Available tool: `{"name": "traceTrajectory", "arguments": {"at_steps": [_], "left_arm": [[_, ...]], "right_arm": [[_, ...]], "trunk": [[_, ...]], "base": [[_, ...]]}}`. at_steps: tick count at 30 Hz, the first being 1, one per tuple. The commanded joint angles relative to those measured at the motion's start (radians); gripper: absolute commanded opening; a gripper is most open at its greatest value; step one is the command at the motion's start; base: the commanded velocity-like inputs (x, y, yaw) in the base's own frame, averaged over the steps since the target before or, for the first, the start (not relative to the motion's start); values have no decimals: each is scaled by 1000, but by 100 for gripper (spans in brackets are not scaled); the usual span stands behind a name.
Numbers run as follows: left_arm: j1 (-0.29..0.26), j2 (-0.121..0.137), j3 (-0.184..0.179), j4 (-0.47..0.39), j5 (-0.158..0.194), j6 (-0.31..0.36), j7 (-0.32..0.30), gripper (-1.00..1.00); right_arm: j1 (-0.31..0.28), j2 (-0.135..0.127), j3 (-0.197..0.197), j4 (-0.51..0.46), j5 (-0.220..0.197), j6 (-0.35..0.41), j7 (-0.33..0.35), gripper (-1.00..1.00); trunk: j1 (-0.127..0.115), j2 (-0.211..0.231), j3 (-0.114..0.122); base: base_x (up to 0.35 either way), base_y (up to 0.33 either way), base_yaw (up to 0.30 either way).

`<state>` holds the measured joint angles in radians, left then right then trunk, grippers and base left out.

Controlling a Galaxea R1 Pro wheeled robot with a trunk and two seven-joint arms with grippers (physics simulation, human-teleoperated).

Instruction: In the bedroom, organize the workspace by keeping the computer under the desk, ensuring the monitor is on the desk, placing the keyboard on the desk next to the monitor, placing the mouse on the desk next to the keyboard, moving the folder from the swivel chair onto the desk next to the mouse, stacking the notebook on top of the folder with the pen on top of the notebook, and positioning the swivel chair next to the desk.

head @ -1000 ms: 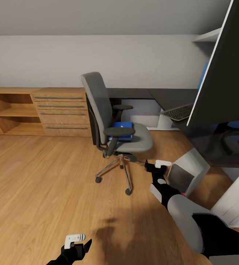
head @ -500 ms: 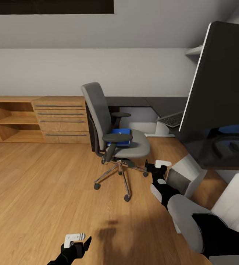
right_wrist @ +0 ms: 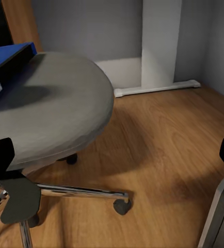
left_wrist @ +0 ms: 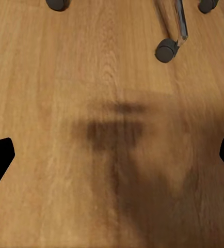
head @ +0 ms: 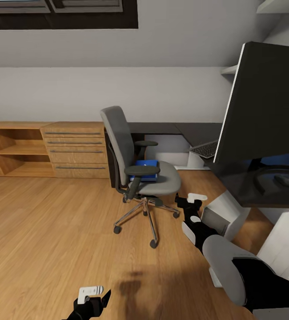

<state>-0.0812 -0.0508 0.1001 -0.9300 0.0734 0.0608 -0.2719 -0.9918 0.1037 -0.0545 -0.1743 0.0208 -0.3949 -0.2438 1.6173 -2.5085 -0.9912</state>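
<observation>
I'm facing the grey upholstered swivel chair (head: 138, 164) on its chrome five-star base, standing on the light wood floor (head: 51, 231) a little way out from the long glossy black desk (head: 180, 129). The flat bright blue folder (head: 145, 170) lies on the chair seat, so that move is not yet done, and neither is any stacking on top of it; I can't make out a notebook or pen. On the desk I see the very wide black-fronted monitor (head: 269, 102) standing close to my camera, part of the slim dark-keyed keyboard (head: 205, 149) beside it, and a small dark oval mouse (head: 283, 180) near the monitor's curved foot, so those look roughly settled. The small silver-grey tower computer (head: 222, 213) sits on the floor at the desk's edge, by my judgement close to where it belongs. My right hand (head: 192, 200) reaches toward the chair seat, fingers spread wide and empty in the right wrist view. My left hand (head: 92, 295) hangs low over bare floor, also open and holding nothing
</observation>
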Motion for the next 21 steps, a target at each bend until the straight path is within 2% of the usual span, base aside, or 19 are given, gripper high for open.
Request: {"name": "traceTrajectory", "arguments": {"at_steps": [1,14,21], "left_arm": [[0,-1,4,0,7,6,-9,100],[0,-1,5,1,7,4,-10,100],[-1,-1,6,2,6,4,-10,100]], "right_arm": [[-1,1,-5,1,2,-4,0,100],[-1,2,-5,1,2,-4,0,100],[-1,-3,-11,2,-5,4,52,100]], "trunk": [[0,0,-1],[0,0,-1],[0,0,-1]], "base": [[0,0,0],[0,0,0],[0,0,0]]}}
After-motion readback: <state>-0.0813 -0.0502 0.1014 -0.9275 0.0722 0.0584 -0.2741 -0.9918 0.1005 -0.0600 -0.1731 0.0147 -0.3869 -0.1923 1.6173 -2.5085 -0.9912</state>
